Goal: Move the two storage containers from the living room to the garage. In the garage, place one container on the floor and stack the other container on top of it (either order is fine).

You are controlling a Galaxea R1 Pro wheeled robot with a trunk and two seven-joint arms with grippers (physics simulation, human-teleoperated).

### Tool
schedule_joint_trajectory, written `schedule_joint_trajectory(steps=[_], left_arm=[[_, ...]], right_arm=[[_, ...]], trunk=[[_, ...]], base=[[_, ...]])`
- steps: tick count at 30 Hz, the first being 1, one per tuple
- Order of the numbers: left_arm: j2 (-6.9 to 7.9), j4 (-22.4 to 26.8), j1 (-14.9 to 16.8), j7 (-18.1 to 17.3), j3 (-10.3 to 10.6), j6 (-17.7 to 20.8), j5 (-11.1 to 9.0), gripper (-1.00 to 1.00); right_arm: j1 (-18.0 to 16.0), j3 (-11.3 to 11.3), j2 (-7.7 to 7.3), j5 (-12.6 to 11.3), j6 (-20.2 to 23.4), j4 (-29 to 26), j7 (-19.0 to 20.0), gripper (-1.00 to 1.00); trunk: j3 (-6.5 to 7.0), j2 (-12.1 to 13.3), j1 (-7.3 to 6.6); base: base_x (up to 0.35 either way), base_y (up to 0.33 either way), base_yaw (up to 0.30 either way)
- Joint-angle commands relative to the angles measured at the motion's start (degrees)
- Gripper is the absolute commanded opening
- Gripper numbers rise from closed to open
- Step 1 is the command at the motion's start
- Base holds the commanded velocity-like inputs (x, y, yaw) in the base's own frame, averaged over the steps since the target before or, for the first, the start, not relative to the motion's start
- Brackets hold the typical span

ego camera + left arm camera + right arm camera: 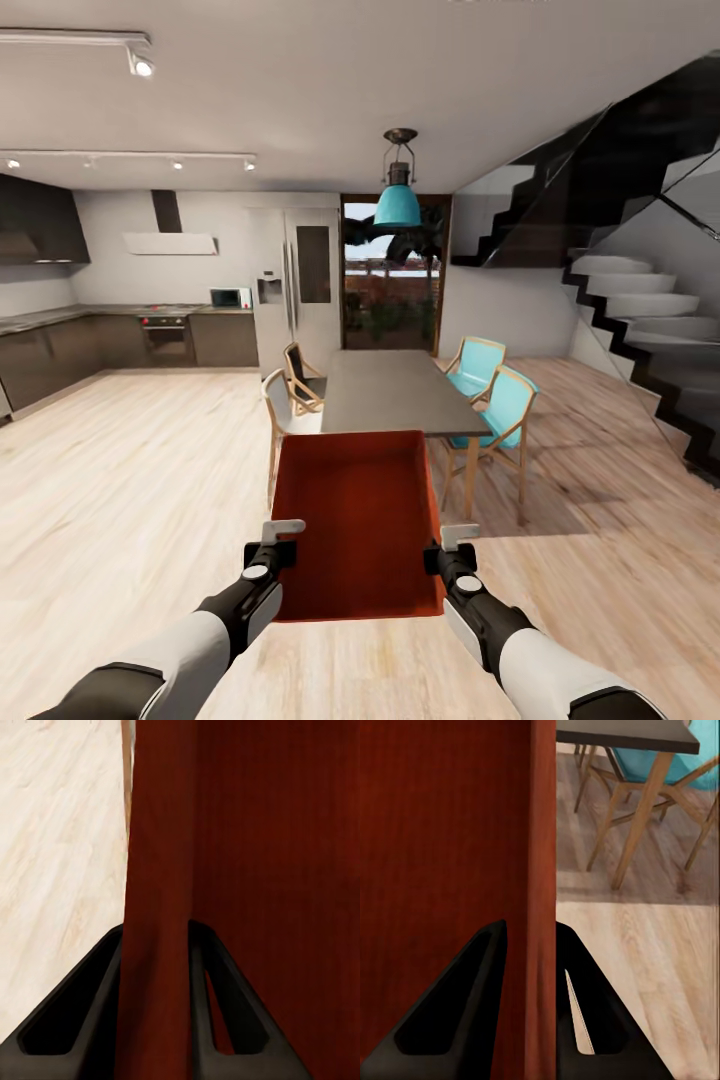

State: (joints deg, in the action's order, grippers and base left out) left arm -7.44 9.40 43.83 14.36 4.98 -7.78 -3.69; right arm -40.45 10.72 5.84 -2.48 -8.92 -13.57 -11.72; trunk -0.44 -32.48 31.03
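One orange-red storage container (360, 520) hangs in front of me above pale wood planks, open top facing up. My left gripper (284, 532) is shut on its left wall, and my right gripper (447, 540) is shut on its right wall. In the left wrist view the thin red wall (161, 870) runs between the two dark fingers (75, 1012) of the left gripper (157, 937). The right wrist view shows the other wall (540, 832) pinched by the right gripper (531, 934). The garage and its concrete floor are out of view.
A grey dining table (395, 390) stands straight ahead, just past the container, with turquoise chairs (505, 405) on its right and wooden chairs (285, 395) on its left. A staircase (640, 300) rises at right. Kitchen counters (60, 345) and a fridge (295, 285) line the back left.
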Motion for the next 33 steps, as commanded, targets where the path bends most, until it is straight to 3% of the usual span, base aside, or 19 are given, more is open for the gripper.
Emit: schedule_joint_trajectory(steps=[1,20,27,33], left_arm=[[1.2,0.18,0.03,1.19,-1.64,-0.3,0.44,-1.0],[1.72,0.09,0.03,1.19,-1.73,-0.3,0.43,-1.0],[1.83,0.19,0.03,1.2,-1.7,-0.3,-2.25,-1.0],[2.06,0.09,0.03,1.19,-1.65,-0.3,-2.54,-1.0]], right_arm=[[-0.06,-1.93,-0.04,-0.82,-0.3,0.21,-5.07,-1.0],[-0.06,-1.9,-0.04,-0.84,-0.22,0.21,-5.07,-1.0],[-0.06,-1.92,-0.05,-0.77,-0.22,0.21,-5.03,-1.0],[-0.06,-1.88,-0.04,-0.77,-0.22,0.21,-5.06,-1.0]], trunk=[[-0.04,-0.06,0.02],[-0.04,-0.06,0.02],[-0.04,-0.06,0.02],[-0.04,-0.06,0.02]], base=[[0.0,0.0,-0.289],[0.0,0.0,-0.291],[0.0,0.0,-0.295],[0.0,0.0,-0.295]])
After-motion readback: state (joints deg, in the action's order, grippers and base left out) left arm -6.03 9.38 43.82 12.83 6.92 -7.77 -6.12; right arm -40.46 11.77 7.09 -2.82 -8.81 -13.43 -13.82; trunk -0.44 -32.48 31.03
